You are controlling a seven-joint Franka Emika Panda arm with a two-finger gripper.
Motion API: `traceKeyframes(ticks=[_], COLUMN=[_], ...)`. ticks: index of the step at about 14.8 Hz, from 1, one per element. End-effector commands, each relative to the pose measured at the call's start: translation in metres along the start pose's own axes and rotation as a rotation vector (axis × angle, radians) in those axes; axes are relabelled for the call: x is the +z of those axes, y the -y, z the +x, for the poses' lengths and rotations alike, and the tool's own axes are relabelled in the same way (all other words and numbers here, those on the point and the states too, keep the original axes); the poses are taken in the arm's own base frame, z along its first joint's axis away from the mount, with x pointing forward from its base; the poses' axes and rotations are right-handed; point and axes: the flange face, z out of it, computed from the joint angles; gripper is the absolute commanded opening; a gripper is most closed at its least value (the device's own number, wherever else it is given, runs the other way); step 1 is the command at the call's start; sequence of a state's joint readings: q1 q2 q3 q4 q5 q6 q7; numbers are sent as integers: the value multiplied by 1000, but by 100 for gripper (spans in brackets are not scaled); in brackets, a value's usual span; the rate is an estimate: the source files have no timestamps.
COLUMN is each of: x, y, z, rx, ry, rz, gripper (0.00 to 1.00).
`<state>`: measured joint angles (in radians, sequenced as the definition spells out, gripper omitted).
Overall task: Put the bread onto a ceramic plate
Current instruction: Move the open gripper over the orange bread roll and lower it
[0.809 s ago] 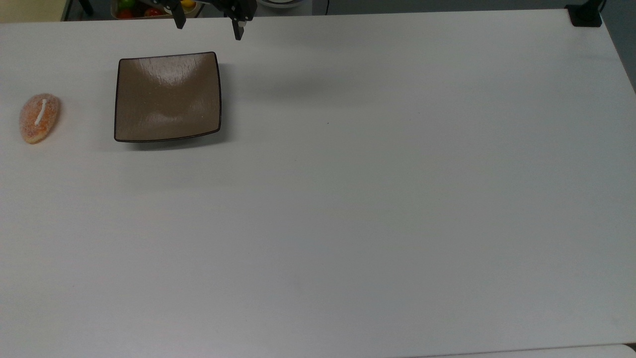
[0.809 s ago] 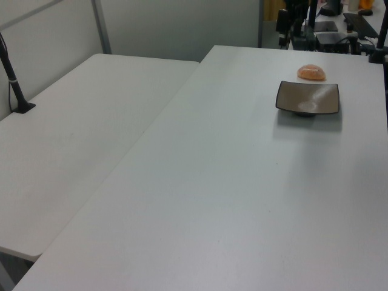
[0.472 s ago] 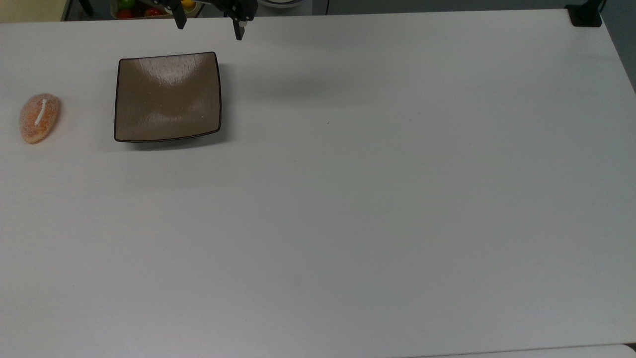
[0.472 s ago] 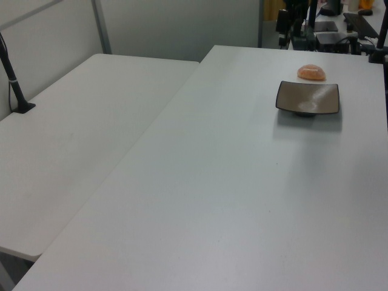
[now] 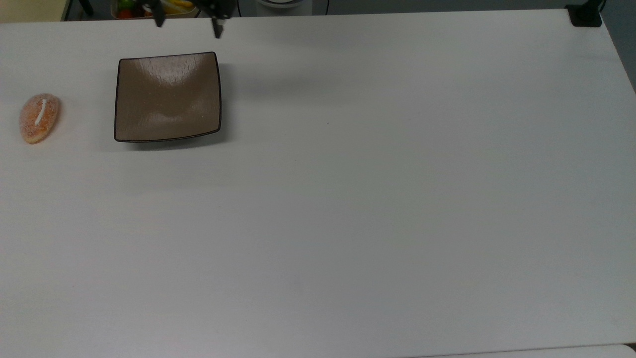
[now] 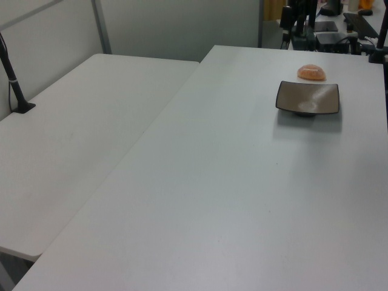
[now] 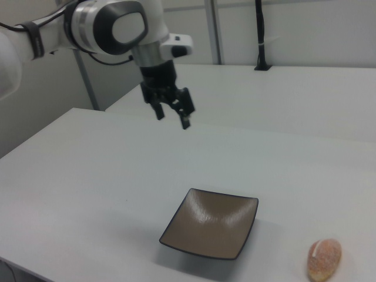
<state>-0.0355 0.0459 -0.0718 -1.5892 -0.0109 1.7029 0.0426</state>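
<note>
In the top view, the gripper (image 5: 188,29) is seen shifted from where it was a moment ago toward the top view's left, with its jaws spread apart and nothing held. The plate (image 5: 168,96) now lies toward the top view's bottom from the jaws, and the bread (image 5: 39,118) rests on the table (image 5: 377,199), well off to the top view's left of them.

In the left view, the bread (image 6: 311,72) sits just beyond the plate (image 6: 308,98), unmoved.

In the right view, the gripper (image 7: 172,118) is held high above the table, the plate (image 7: 210,231) is empty, and the bread (image 7: 324,259) lies far from the jaws. A drift toward the bread is suggested; grasping is not yet begun.
</note>
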Motion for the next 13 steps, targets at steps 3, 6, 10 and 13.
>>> traceKeyframes(ticks=[3, 6, 10, 13], x=[34, 79, 165, 245], y=[-107, -176, -264, -271], z=[13, 35, 47, 58], rx=[34, 30, -53, -116], ry=[-69, -128, -128, -94], rz=[-93, -186, -307, -346], gripper=[100, 100, 100, 100])
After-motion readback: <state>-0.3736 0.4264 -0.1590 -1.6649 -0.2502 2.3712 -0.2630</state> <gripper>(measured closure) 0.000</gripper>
